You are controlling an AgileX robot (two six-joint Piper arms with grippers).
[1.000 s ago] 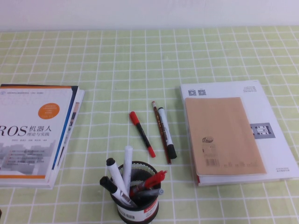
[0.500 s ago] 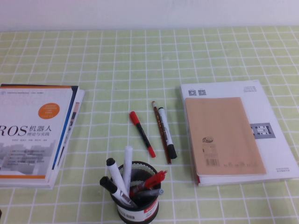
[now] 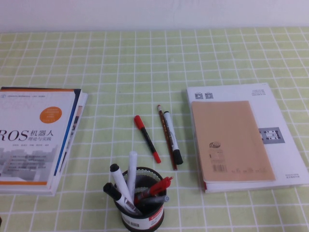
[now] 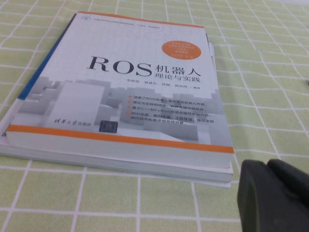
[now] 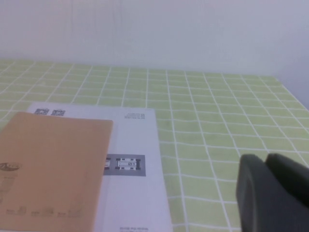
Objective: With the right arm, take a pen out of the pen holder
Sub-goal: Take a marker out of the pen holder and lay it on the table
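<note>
Hovering closed over green-checked cloth (image 3: 120,63): left claw (image 4: 268,175) beside book (image 4: 135,92), right claw (image 5: 265,170) beside notebook (image 5: 48,164); white wall (image 5: 145,29) behind.

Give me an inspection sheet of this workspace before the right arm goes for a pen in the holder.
Surface: green checked tablecloth, lying flat.
Job's things: black mesh pen holder at the near edge, holding markers and a red pen; untouched.
Clutter: three loose pens mid-table; ROS book on the left; brown notebook on a white booklet on the right.
Grippers: left gripper low beside the ROS book's corner; right gripper shut, empty, beside the white booklet; neither shows in the high view.
Cables: nothing seen.
Surroundings: plain white wall behind the table.
</note>
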